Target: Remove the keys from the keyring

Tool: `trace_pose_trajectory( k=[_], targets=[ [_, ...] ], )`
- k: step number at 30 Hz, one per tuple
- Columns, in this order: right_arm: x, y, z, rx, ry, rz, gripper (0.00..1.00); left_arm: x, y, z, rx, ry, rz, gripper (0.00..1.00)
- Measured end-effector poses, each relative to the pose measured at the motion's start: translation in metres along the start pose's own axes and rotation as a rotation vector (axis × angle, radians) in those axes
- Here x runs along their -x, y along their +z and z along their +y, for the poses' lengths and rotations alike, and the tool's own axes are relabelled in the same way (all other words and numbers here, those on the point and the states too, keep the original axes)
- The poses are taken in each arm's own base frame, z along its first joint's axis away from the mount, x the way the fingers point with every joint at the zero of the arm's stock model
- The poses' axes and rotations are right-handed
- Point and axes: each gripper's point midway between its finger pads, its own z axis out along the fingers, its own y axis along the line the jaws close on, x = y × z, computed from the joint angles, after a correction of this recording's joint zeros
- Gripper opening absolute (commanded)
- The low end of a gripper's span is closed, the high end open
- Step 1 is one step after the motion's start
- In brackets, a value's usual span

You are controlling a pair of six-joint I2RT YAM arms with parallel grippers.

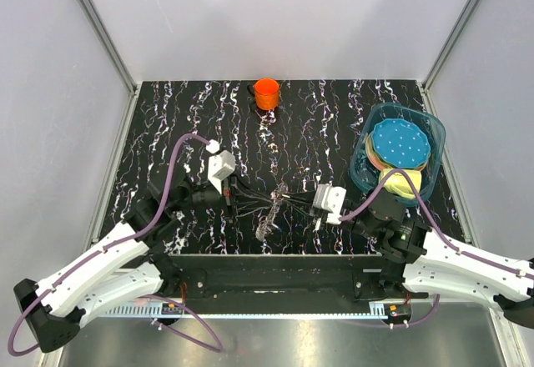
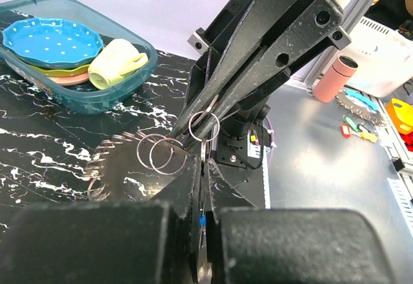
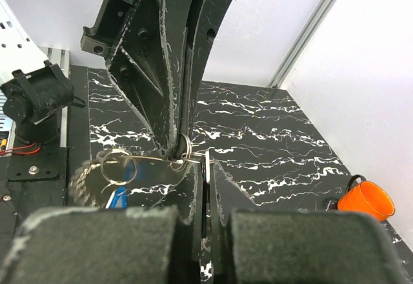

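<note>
The left gripper [image 2: 202,174] and right gripper [image 3: 205,168] meet tip to tip, each with its jaws pressed together on the thin round metal keyring [image 2: 205,125]. The fanned grey-silver metal keys [image 2: 116,161] hang from it over the black white-veined table [image 1: 334,125], near its front edge. Whether they touch the table cannot be told.

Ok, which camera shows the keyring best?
The left wrist view: the keyring shows as bright overlapping loops beside the fanned keys. The right wrist view shows them smaller and blurrier. The top view shows only a faint glint.
</note>
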Motion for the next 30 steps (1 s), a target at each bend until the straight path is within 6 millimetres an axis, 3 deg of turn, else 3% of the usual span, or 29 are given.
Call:
trace_pose_trajectory(
  k=[18, 30],
  targets=[
    [-0.011, -0.003, 0.001, -0.021, 0.066, 0.029, 0.0, -0.007, 0.004, 0.017, 0.105, -0.179, -0.083, 0.0],
    [-0.024, 0.0, 0.005, -0.021, 0.107, 0.068, 0.0, 0.009, 0.0, 0.029, 0.197, -0.283, -0.183, 0.0]
  ],
)
